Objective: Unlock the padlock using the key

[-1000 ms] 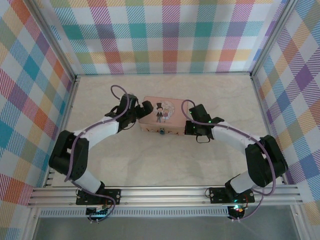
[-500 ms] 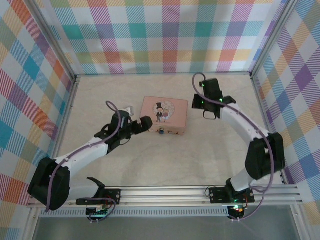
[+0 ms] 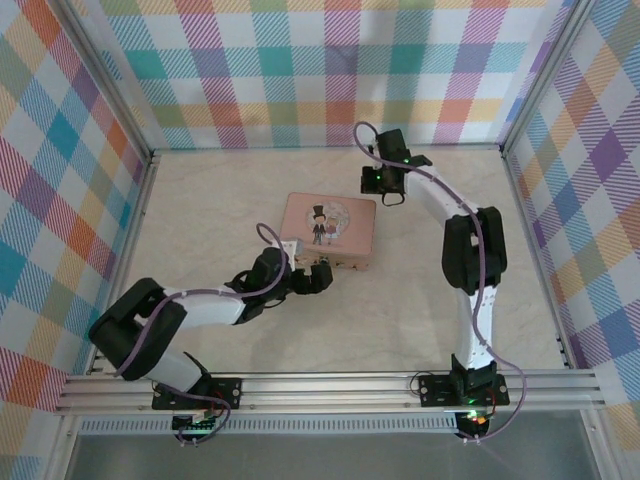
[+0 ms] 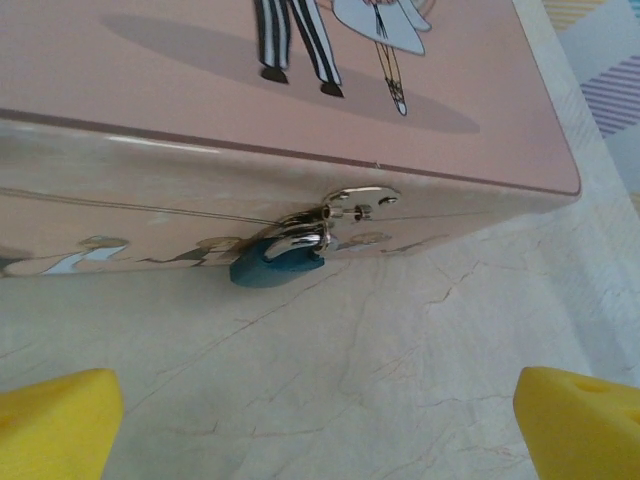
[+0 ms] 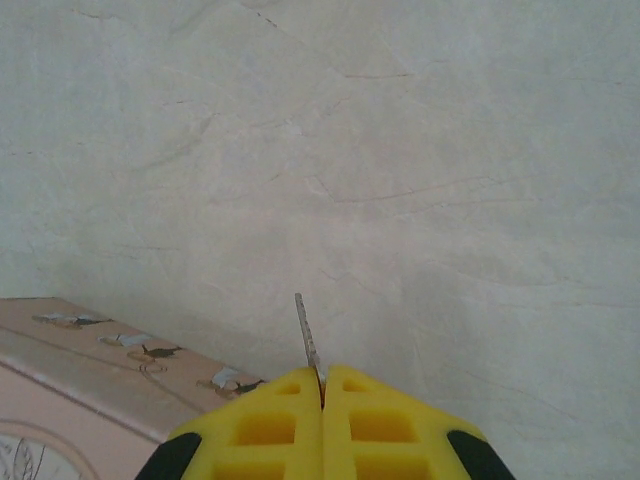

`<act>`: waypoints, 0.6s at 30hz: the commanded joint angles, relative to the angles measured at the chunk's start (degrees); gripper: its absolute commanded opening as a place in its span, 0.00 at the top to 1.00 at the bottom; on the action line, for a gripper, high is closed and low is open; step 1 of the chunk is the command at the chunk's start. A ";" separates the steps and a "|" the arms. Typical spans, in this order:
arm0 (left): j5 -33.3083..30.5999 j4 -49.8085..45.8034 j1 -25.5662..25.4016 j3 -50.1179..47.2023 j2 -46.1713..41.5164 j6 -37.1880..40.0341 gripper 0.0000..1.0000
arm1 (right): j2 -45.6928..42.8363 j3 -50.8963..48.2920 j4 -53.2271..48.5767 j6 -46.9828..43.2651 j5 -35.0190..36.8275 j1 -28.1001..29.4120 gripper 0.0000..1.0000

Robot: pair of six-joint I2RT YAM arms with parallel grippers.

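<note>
The padlock [image 4: 278,265], a tiny teal body with a silver shackle, hangs on the front latch of the pink tin [image 4: 150,90]. My left gripper [image 4: 320,428] is open in front of it, with its yellow fingertips [image 4: 55,420] wide apart and nothing between them. It lies low at the tin's near edge [image 3: 307,264]. My right gripper [image 5: 322,385] is shut on the key [image 5: 307,335], whose thin metal blade sticks up out of the pads. This gripper [image 3: 383,180] hovers behind the tin's far right corner.
The pink tin [image 3: 330,225] with a cartoon couple sits mid-table on the marble-pattern top. Plaid walls and a metal frame [image 3: 150,155] close in the back and both sides. A corner of the tin [image 5: 60,360] lies to the lower left of the right fingers.
The right arm swung from the tin's right side to the far back, still shut on the key. The left arm moved from the tin's left side round to its front edge.
</note>
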 commanded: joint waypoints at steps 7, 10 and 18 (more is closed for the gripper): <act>-0.83 13.53 -2.27 4.81 10.17 9.68 0.00 | 6.38 9.48 -5.84 -4.99 -2.21 1.24 1.00; -0.97 15.47 -2.98 5.34 12.31 11.77 0.00 | 8.33 11.41 -7.09 -6.26 -2.50 2.16 1.00; -0.73 22.28 -3.35 6.12 17.26 15.41 0.00 | 10.81 12.91 -8.70 -8.78 -3.15 5.06 1.00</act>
